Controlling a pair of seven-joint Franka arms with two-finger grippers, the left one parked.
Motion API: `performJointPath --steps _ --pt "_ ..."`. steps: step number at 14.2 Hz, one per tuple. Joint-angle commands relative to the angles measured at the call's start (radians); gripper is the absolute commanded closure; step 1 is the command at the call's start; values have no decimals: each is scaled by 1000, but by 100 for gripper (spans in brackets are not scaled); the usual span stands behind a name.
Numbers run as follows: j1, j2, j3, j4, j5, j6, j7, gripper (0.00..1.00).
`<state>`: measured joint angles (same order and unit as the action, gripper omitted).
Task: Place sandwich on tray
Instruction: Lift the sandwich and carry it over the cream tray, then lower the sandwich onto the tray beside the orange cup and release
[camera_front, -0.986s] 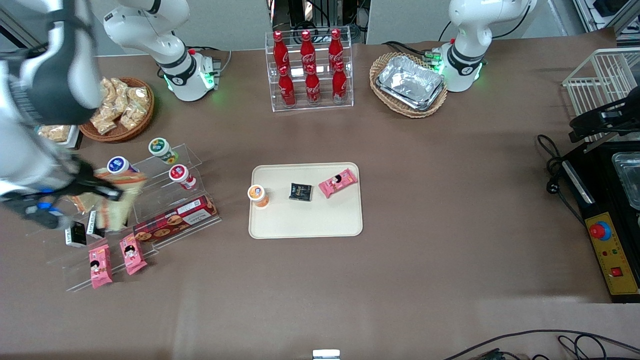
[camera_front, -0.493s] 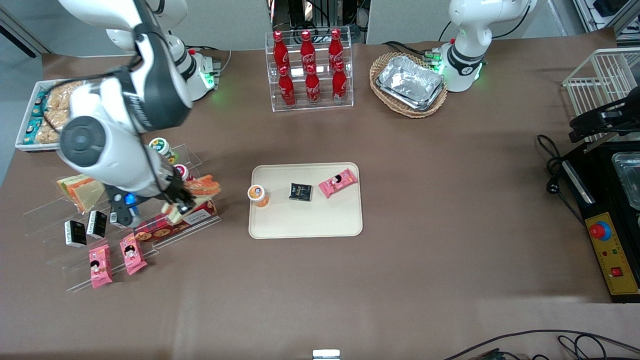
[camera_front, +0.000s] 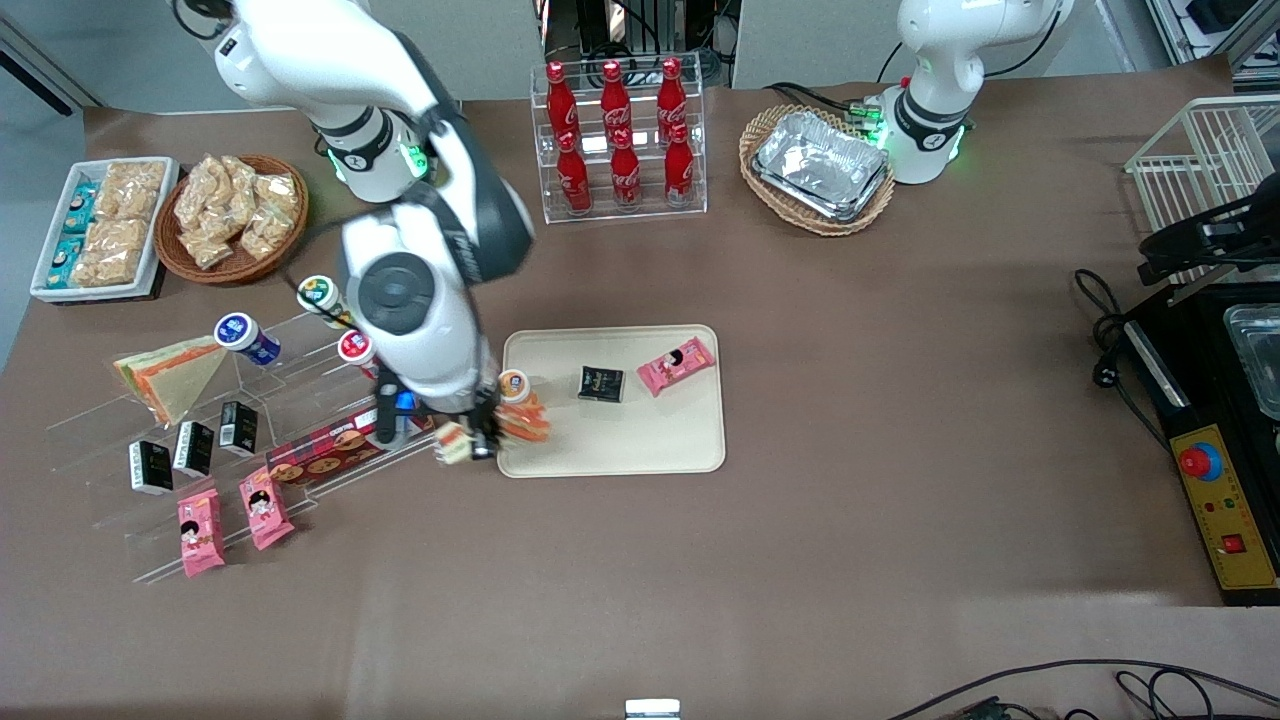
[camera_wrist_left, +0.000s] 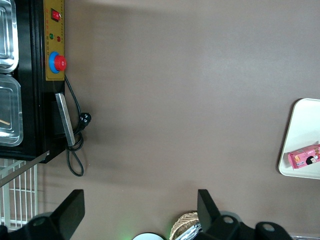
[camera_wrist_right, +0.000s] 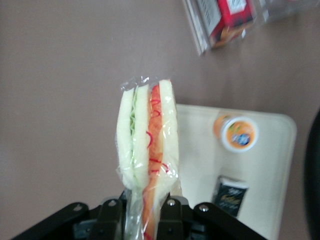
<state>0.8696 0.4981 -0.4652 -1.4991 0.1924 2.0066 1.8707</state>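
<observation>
My right gripper (camera_front: 482, 437) is shut on the clear-wrapped sandwich (camera_front: 522, 424) and holds it in the air over the corner of the cream tray (camera_front: 650, 440) that is toward the working arm's end and nearer the front camera. In the right wrist view the sandwich (camera_wrist_right: 147, 135) stands upright between the fingers of the gripper (camera_wrist_right: 142, 205), showing pale bread, red-orange filling and some green. The tray (camera_wrist_right: 200, 150) lies below it. On the tray sit an orange-lidded cup (camera_front: 514, 384), a black packet (camera_front: 601, 384) and a pink packet (camera_front: 677, 365).
A similar wedge with a tan face (camera_front: 170, 375) lies on the clear shelf with cups, a cookie box (camera_front: 330, 445), black packets and pink packets. A cola bottle rack (camera_front: 617, 140), a basket of foil trays (camera_front: 820, 165), a snack basket (camera_front: 235, 215) and a white bin (camera_front: 100, 225) stand farther from the front camera.
The right arm has swung from the clear shelf to the tray's corner, carrying the sandwich with it. The tan wedge stays on the shelf.
</observation>
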Motion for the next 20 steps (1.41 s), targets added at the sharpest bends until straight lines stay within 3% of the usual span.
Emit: performJointPath --steps 1,3,7,14,20 --pt "55 114 -15 22 58 142 116 100" --pt "81 160 -15 23 107 220 192 100" --pt "109 217 -3 13 119 345 272 100" --pt "95 281 71 8 162 365 266 100" --pt "114 295 72 -38 154 402 249 100"
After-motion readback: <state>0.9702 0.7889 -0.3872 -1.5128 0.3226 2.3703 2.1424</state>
